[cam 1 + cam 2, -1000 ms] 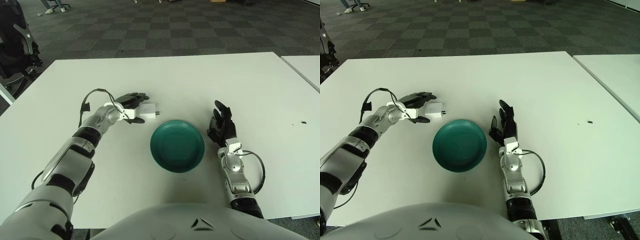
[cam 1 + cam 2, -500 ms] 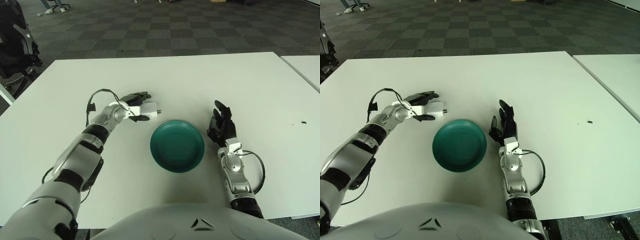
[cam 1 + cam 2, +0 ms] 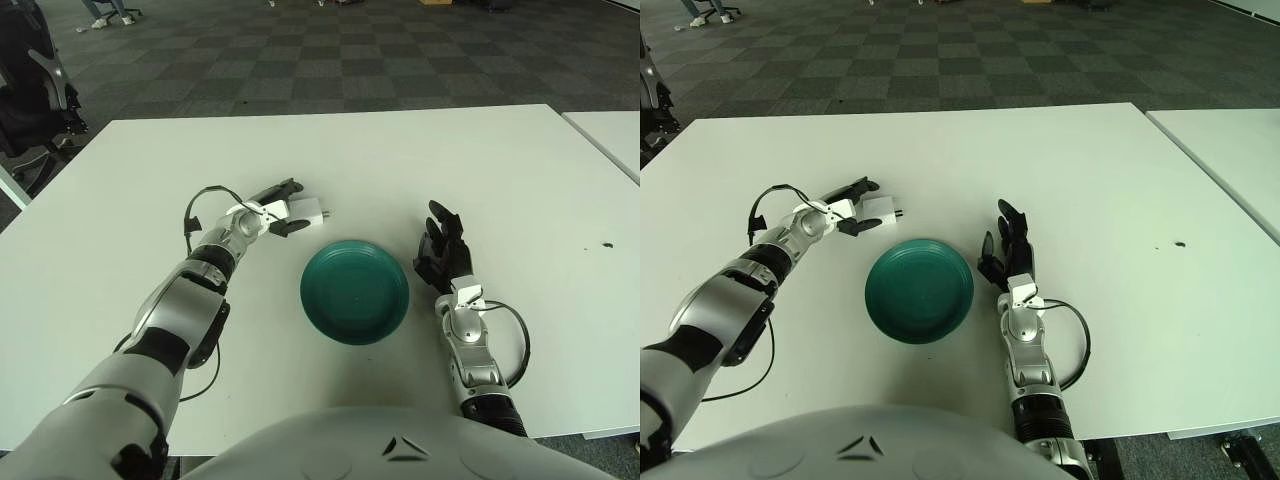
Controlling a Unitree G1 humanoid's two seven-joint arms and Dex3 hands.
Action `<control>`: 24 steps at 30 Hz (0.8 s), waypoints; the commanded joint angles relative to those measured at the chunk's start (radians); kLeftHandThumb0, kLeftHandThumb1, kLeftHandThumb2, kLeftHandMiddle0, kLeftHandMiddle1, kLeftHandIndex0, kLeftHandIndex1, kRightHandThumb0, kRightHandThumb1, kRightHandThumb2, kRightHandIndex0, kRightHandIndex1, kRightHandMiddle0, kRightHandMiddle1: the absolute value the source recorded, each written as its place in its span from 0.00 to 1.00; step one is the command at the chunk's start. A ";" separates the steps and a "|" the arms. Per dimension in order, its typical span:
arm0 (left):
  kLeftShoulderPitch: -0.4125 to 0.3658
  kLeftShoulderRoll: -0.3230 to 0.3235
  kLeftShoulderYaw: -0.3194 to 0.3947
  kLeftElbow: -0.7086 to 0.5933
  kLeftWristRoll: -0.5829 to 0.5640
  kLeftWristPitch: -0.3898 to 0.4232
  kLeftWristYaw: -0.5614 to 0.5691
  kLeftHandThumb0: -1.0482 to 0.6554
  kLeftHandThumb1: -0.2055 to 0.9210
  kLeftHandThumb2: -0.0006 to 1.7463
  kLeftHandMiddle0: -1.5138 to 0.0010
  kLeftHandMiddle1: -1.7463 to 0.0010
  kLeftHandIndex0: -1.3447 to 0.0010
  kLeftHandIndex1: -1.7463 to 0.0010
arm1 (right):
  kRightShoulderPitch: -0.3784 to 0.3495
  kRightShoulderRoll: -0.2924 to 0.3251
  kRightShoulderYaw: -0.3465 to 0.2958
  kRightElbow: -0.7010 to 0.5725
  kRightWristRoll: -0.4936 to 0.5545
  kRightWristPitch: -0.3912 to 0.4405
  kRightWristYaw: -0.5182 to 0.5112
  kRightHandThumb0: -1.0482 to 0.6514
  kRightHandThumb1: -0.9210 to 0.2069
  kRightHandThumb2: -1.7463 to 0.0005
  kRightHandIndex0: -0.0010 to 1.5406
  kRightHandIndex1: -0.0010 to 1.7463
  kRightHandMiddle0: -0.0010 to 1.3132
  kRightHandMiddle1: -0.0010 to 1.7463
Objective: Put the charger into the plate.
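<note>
While the left hand point(image 3: 268, 207) stands open around the charger point(image 3: 305, 210), grasping it is the step in hand.

With its black fingers point(image 3: 283, 188) open at the far and near sides of the white charger, the left hand does not yet hold it; it is beyond the plate's far left edge, prongs pointing right; whether it is clear of the table I cannot tell. By my reading, the grasp is not yet made and the transfer not started: next the hand must close on the charger, bring it toward the robot and to the right, over the green plate's middle, then lower and release it. That arm reaches forward, forearm angled inward, a black cable looping at the wrist. At the plate's right, the right hand point(image 3: 444, 254) sits idle, fingers loosely spread, holding nothing.
</note>
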 commanded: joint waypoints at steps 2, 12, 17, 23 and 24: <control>-0.013 -0.014 0.002 0.034 -0.015 0.054 -0.067 0.01 1.00 0.35 0.83 0.99 1.00 0.53 | 0.112 0.034 0.024 0.157 0.004 0.143 0.011 0.18 0.00 0.47 0.20 0.01 0.00 0.35; -0.015 -0.022 -0.063 0.048 0.030 0.080 -0.086 0.01 1.00 0.36 0.81 0.98 1.00 0.53 | 0.111 0.030 0.020 0.157 0.009 0.151 0.017 0.17 0.00 0.48 0.20 0.01 0.00 0.30; -0.020 -0.025 -0.106 0.059 0.064 0.088 -0.103 0.01 1.00 0.37 0.77 0.97 1.00 0.53 | 0.111 0.032 0.025 0.155 0.006 0.156 0.018 0.18 0.00 0.48 0.21 0.01 0.00 0.30; -0.023 -0.029 -0.194 0.065 0.145 0.085 -0.105 0.02 1.00 0.40 0.68 0.95 0.99 0.44 | 0.114 0.035 0.029 0.146 0.008 0.162 0.021 0.17 0.00 0.48 0.21 0.01 0.00 0.28; -0.025 -0.029 -0.208 0.066 0.158 0.086 -0.105 0.02 1.00 0.40 0.66 0.91 0.97 0.41 | 0.114 0.036 0.028 0.145 0.008 0.162 0.021 0.17 0.00 0.48 0.21 0.01 0.00 0.28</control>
